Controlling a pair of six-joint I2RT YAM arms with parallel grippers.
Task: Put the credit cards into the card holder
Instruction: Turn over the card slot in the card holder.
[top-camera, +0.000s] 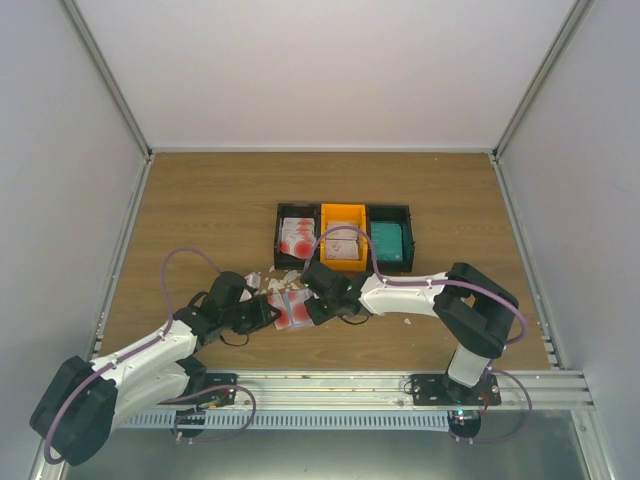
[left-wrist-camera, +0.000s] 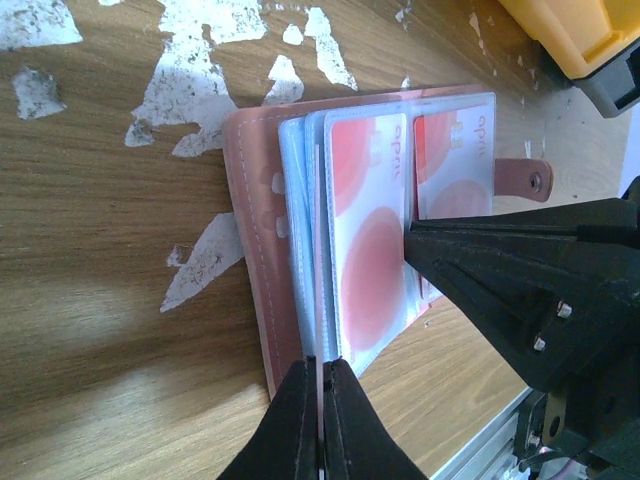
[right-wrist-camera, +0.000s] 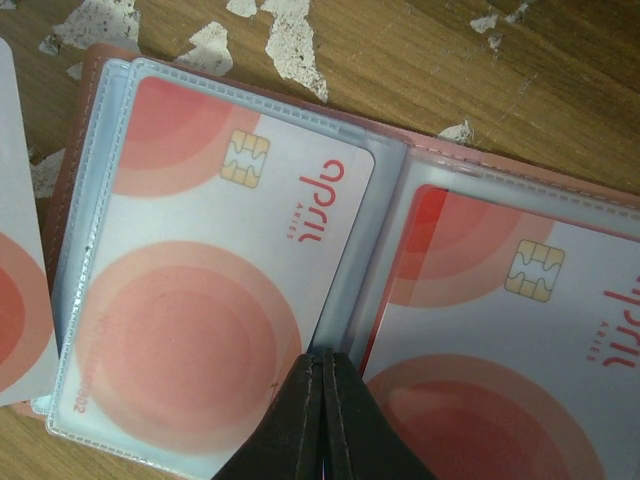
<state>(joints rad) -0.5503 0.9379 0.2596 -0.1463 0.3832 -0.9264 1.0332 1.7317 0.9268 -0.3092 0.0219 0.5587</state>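
Note:
The salmon-pink card holder (top-camera: 290, 308) lies open on the wood between both arms. Its clear sleeves hold white credit cards with red circles: one in the left sleeve (right-wrist-camera: 210, 290), one in the right sleeve (right-wrist-camera: 500, 340). A third card (right-wrist-camera: 15, 270) shows at the left edge of the right wrist view. My left gripper (left-wrist-camera: 322, 365) is shut on this third card. My right gripper (right-wrist-camera: 326, 358) is shut, its tips at the seam between the two sleeves, and appears as a black wedge (left-wrist-camera: 500, 270) in the left wrist view.
A three-compartment tray (top-camera: 362, 214) stands behind the holder, with printed cards in the black left bin (top-camera: 297, 236) and orange middle bin (top-camera: 343, 245), and teal ones at right (top-camera: 388, 240). White scraps (left-wrist-camera: 190, 80) are scattered on the wood. A metal rail (top-camera: 380, 385) runs along the near edge.

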